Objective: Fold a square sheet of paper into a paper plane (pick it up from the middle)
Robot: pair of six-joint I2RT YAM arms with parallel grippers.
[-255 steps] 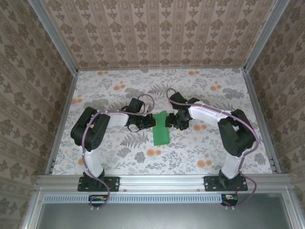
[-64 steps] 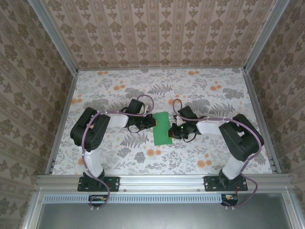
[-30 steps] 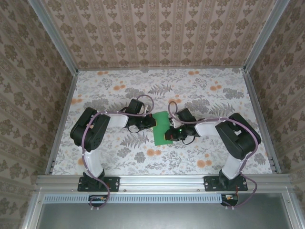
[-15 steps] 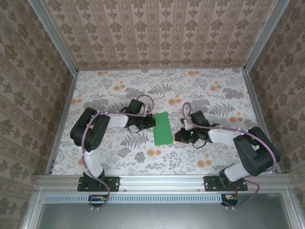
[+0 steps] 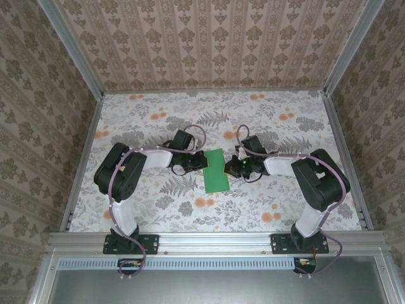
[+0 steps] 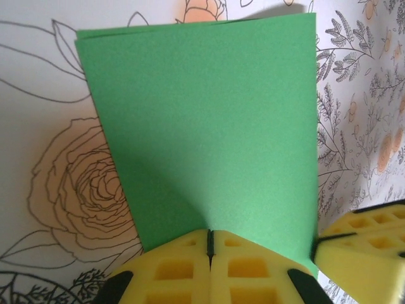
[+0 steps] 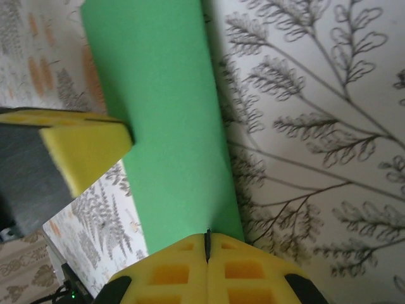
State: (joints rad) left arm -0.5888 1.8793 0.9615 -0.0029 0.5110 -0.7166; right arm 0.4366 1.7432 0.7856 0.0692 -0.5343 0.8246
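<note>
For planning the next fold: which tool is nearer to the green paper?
Neither clearly: the shut left tool sits at the left edge of the folded green paper, the shut right tool at its right edge.

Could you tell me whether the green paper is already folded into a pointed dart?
No, the green paper lies flat as a plain rectangle with square corners.

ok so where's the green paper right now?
Top external view: the green paper lies flat on the floral table, a folded rectangle, left jaws at its left edge and right jaws at its right edge.
</note>
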